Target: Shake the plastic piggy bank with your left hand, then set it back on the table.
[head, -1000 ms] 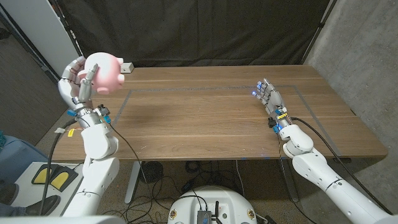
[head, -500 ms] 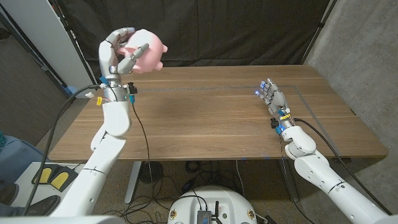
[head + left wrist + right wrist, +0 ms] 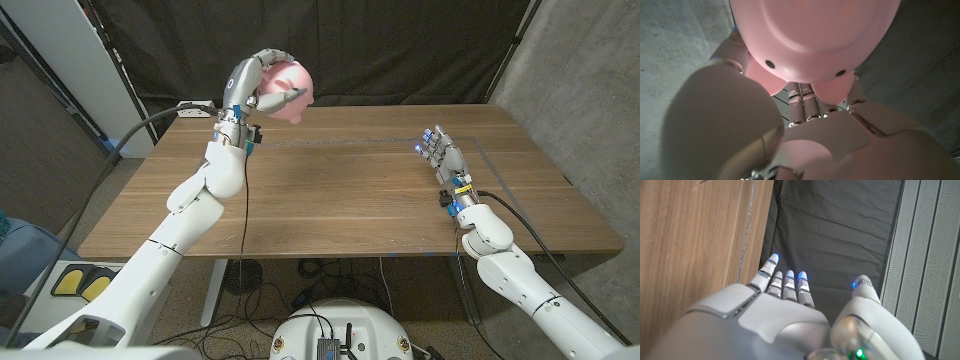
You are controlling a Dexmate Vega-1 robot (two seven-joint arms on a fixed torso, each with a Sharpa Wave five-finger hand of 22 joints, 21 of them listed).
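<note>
Gripping pink piggy bank point(image 3: 288, 83) in left hand point(image 3: 252, 88), raised well above counter point(image 3: 340, 190) far edge, mid-shake by appearance; right hand point(image 3: 437, 153) idle, fingers extended, empty; set-down not yet done.

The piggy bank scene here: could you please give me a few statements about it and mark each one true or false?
1. The left hand holds the pink piggy bank up in the air above the table. True.
2. The piggy bank stands on the table near the right hand. False: it is off the table, gripped by the left hand at the far left side.
3. The right hand holds nothing, its fingers apart. True.
4. Both hands grip the piggy bank. False: only the left hand does; the right hand is far from it, at the table's right side.
5. The table is wooden. True.
</note>
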